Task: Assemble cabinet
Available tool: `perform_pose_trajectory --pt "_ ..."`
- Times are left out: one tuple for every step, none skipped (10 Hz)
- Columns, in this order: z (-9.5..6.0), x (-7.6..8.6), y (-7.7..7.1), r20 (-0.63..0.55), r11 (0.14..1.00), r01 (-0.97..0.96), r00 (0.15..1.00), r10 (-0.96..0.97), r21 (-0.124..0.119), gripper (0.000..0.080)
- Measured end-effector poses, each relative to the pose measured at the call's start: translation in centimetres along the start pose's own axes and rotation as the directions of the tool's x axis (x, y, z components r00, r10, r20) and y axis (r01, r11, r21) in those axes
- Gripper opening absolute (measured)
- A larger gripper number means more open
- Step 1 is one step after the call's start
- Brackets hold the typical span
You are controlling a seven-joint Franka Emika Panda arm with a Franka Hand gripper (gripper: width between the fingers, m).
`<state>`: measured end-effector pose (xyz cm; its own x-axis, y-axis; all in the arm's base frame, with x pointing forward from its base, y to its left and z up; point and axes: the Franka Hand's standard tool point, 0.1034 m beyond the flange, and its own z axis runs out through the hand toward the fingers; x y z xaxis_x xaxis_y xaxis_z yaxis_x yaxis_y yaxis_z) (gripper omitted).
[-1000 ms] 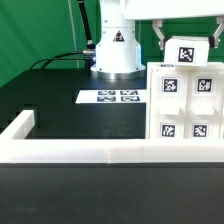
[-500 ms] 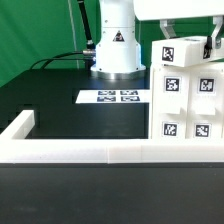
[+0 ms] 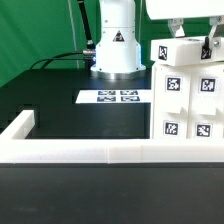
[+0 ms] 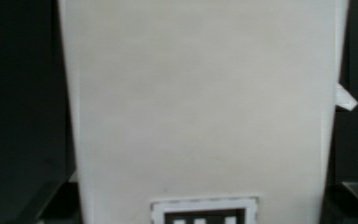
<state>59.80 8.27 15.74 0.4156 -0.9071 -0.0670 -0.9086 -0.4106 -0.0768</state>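
Overhead, the tool (image 3: pixel 196 38) clamps the top block of the cabinet (image 3: pixel 190 100) between its fingers. It stands upright at the exterior view's right, near the marker board (image 3: pixel 112 97), behind the white rim (image 3: pixel 80 151) of the bench (image 3: pixel 50 100).

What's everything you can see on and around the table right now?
cabinet body: one, white with black-and-white tags, at the exterior view's right, behind the front rim.
top panel: one, white, tagged, on top of the cabinet body; fills the wrist view.
marker board: one, white, four tags, flat mid-table.
table: one, black.
rim: one, low, white, along the front edge and the exterior view's left corner.
backdrop: one, green, behind.
cable: at least one, black, beside the base.
robot base: one, white, behind the marker board.
gripper: one, gripping the top panel.
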Motion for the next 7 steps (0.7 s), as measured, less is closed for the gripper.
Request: perform_pose_trajectory --pt "0.00 -0.06 -0.03 0.004 0.997 -0.078 0.997 0.078 0.002 0.0560" --pt "0.00 -0.09 -0.11 0.005 0.984 -0.180 0.984 0.180 0.010 0.0560" --pt "-0.05 -0.28 -0.14 0.006 0.965 -0.261 0.965 0.261 0.011 0.0560" --pt "-0.14 -0.49 -0.23 0.007 0.933 -0.360 0.933 0.360 0.013 0.0560" --pt "-0.17 -0.53 -0.31 0.009 0.909 -0.417 0.909 0.417 0.017 0.0560" --pt "-0.26 -0.58 -0.49 0.012 0.855 -0.519 0.855 0.518 0.023 0.0560" --pt "-0.34 -0.68 -0.62 0.015 0.806 -0.591 0.807 0.591 0.026 0.0560"
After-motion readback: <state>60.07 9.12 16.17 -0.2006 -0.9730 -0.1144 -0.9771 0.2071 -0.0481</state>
